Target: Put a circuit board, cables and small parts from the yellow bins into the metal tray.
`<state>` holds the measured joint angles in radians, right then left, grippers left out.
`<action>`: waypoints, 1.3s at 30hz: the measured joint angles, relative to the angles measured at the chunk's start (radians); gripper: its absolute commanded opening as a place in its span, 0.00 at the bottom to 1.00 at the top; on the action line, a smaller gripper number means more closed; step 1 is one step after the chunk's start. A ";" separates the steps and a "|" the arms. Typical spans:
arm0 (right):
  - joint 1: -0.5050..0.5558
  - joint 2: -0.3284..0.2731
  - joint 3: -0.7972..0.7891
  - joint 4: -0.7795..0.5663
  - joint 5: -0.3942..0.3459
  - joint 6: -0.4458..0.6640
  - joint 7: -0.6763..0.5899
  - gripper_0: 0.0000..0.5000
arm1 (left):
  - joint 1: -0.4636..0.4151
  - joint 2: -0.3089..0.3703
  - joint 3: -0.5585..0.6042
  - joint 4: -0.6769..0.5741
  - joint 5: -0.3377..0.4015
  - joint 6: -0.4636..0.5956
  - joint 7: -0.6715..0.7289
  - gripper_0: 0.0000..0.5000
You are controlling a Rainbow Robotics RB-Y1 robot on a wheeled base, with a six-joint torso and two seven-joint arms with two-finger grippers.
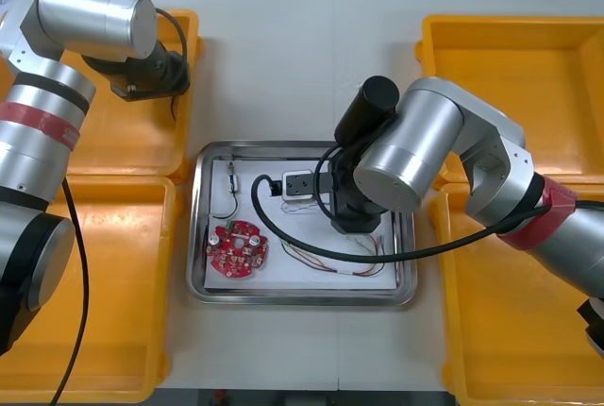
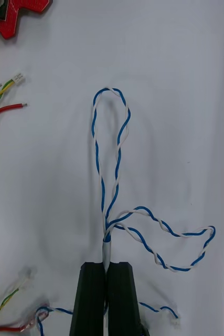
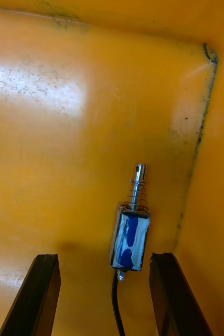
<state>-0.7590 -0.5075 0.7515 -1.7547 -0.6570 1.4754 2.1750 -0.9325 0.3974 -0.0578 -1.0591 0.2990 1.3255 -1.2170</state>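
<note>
Near tray (image 1: 194, 236) right edge: right gripper (image 2: 106, 269) pinched on blue-white cable (image 2: 117, 157), loops on tray floor. Far-left bin (image 3: 64, 131) corner: left gripper (image 3: 104, 256) fingers wide, straddling small metal part (image 3: 131, 239). Risk: cable snagging fingers on release; finger striking bin wall.

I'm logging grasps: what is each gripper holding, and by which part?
The right gripper pinches the twisted blue and white cable where its loops meet. The left gripper, open over a small metal part in a yellow bin, holds nothing.
</note>
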 measured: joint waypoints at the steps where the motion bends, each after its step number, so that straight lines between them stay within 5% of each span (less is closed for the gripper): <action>1: 0.000 0.001 0.004 0.004 0.002 -0.005 0.000 0.19 | -0.001 0.000 0.000 0.000 0.003 0.008 -0.001 1.00; 4: 0.000 0.001 0.010 0.008 0.002 -0.010 0.000 0.46 | -0.009 0.001 0.004 0.000 0.010 0.045 -0.001 1.00; 5: 0.000 0.002 0.010 0.008 0.003 -0.010 0.000 0.46 | -0.014 0.001 0.007 0.000 0.011 0.055 -0.001 1.00; 6: 0.000 0.002 0.010 0.008 0.003 -0.010 0.000 0.80 | -0.017 0.001 0.009 0.000 0.014 0.062 -0.001 1.00; 7: 0.000 0.002 0.010 0.008 0.003 -0.010 0.000 0.96 | -0.022 0.002 0.012 0.000 0.017 0.067 -0.001 1.00; 8: 0.000 0.003 0.010 0.008 0.004 -0.010 0.000 1.00 | -0.026 0.003 0.013 0.000 0.020 0.070 -0.001 1.00; 17: -0.002 0.007 0.009 0.008 0.007 0.018 0.000 1.00 | -0.061 0.027 0.031 0.001 0.041 0.101 -0.002 1.00; 39: -0.004 0.027 -0.270 -0.130 0.018 0.364 -0.043 1.00 | -0.063 0.044 0.145 0.104 0.093 0.111 -0.222 1.00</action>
<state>-0.7632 -0.4801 0.4815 -1.8845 -0.6389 1.8390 2.1319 -0.9955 0.4413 0.0871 -0.9550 0.3922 1.4366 -1.4386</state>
